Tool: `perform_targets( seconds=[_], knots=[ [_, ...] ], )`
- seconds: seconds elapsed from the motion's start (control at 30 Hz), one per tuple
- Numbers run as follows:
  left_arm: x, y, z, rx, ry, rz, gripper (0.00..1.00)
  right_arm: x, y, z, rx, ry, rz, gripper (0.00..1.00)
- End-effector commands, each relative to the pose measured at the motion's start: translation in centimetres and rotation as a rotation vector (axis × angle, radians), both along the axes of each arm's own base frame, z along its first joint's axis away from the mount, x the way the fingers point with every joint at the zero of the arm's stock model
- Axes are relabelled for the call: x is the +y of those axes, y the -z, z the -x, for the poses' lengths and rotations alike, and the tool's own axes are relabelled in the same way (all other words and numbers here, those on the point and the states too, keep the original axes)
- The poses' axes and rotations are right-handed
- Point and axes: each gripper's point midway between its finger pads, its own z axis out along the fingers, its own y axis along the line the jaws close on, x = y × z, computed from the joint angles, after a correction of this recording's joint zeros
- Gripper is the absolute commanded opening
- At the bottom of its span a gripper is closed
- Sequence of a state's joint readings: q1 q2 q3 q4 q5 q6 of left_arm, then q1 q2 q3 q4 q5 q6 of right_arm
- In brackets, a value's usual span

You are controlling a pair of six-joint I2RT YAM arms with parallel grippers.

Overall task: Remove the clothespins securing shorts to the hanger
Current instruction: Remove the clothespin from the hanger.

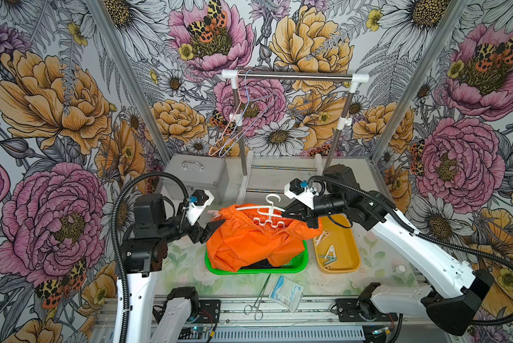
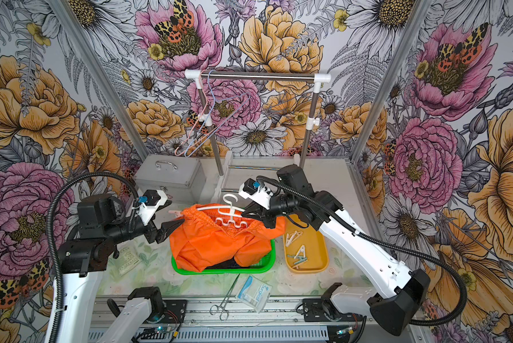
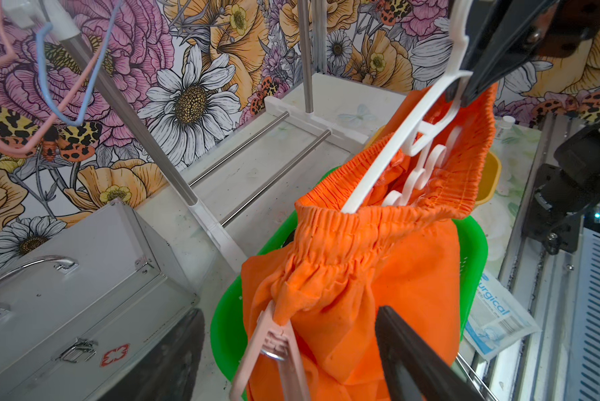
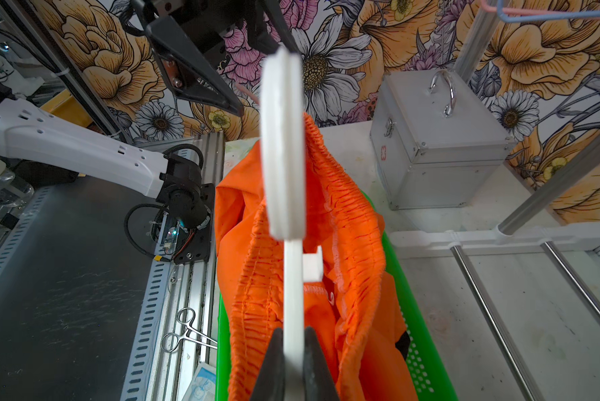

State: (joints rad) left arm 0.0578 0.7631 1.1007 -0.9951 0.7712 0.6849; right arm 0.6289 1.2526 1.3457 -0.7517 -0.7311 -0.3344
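Observation:
Orange shorts (image 1: pixel 249 240) hang from a white hanger (image 1: pixel 268 212) over a green basket, and both also show in the left wrist view as shorts (image 3: pixel 361 277) and hanger (image 3: pixel 375 177). A pale pink clothespin (image 3: pixel 274 343) pinches the shorts' waistband at the hanger's left end (image 1: pixel 213 212). My left gripper (image 3: pixel 288 361) is open, its jaws on either side of this clothespin without touching it. At the other end of the hanger (image 4: pixel 293 295), my right gripper (image 4: pixel 293 350) is shut on the bar and holds it up. It shows in a top view too (image 1: pixel 291 209).
The green basket (image 1: pixel 297 268) holds a dark garment under the orange cloth. To its right a yellow tray (image 1: pixel 347 261) contains several loose clothespins (image 1: pixel 328 252). Steel forceps (image 1: pixel 259 300) and a surgical packet (image 1: pixel 286 292) lie in front. Behind are a metal case (image 1: pixel 196 175) and a rack (image 1: pixel 294 76).

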Motion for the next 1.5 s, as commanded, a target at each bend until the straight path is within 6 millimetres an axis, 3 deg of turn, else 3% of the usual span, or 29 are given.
perform_targets(
  seconds=[0.0,0.27,0.63,1.0,1.13,1.47],
  knots=[
    [-0.1,0.5,0.2,-0.054,0.061,-0.046,0.79,0.3,-1.0,0.3,-0.019,-0.031,-0.032,0.00],
    [0.3,0.5,-0.8,-0.072,0.086,-0.048,0.73,0.3,-1.0,0.3,-0.013,-0.031,-0.033,0.00],
    [0.1,0.7,-0.4,-0.034,0.128,-0.021,0.57,0.3,-0.9,0.1,-0.013,-0.026,-0.029,0.00],
    [0.3,0.9,-0.1,-0.013,0.116,-0.038,0.53,0.4,-1.0,0.2,-0.011,-0.032,-0.033,0.00],
    [0.4,0.5,-0.2,-0.013,0.101,-0.038,0.44,0.4,-0.9,0.2,-0.008,-0.033,-0.032,0.00],
    [1.1,1.3,-0.7,0.018,0.054,-0.067,0.44,0.4,-1.1,0.2,-0.013,-0.033,-0.034,0.00]
  ],
)
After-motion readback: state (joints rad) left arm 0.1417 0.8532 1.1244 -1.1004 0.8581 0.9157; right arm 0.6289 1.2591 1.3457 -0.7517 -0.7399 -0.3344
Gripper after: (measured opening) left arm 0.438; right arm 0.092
